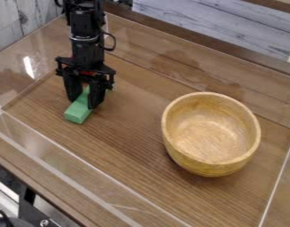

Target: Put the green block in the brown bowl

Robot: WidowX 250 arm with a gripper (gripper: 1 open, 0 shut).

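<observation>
The green block (77, 112) lies on the wooden table at the left, its middle between the fingers of my gripper (85, 95). The black gripper stands straight down over the block, shut on it, with the fingertips (71, 90) low against its sides. The block still rests on the table. The brown bowl (211, 134), round and light tan with thick walls, stands empty to the right, well apart from the gripper.
A clear acrylic wall (135, 182) runs around the table's front and sides. Grey planks (218, 22) lie behind the table at the back. Bare wood (135, 97) separates the block and the bowl.
</observation>
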